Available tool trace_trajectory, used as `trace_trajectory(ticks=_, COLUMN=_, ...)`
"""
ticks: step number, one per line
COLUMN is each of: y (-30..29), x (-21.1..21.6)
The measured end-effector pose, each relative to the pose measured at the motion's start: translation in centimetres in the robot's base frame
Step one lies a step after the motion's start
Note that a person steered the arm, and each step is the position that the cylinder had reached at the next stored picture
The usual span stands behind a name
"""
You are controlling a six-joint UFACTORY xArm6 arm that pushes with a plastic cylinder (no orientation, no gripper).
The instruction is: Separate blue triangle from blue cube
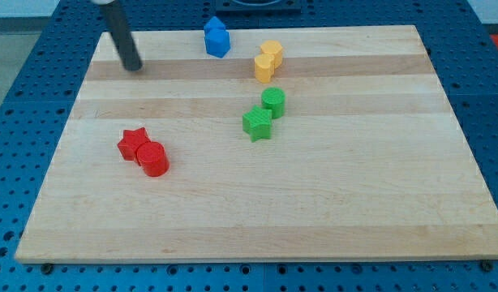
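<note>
Two blue blocks stand touching at the view's top, just left of centre: the blue triangle [214,26] behind and the blue cube [218,42] in front of it. My tip [134,67] rests on the board at the top left, well to the left of the blue pair and apart from every block. The dark rod slants up from it toward the view's top left.
Two yellow blocks [268,61] touch right of the blue pair. A green cylinder [273,101] and a green star [256,123] touch near the centre. A red star [134,143] and a red cylinder [153,159] touch at the left. The wooden board [354,203] lies on a blue perforated table.
</note>
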State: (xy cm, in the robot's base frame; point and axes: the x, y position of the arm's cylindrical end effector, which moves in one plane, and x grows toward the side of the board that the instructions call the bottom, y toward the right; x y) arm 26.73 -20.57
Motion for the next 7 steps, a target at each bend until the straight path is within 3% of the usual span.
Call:
trace_trajectory(ticks=2, y=5.8, x=-5.6)
trace_trajectory(ticks=3, y=4.4, x=-3.6)
trace_trajectory(ticks=5, y=8.3, x=2.0)
trace_trajectory(ticks=7, y=15.8, x=0.4)
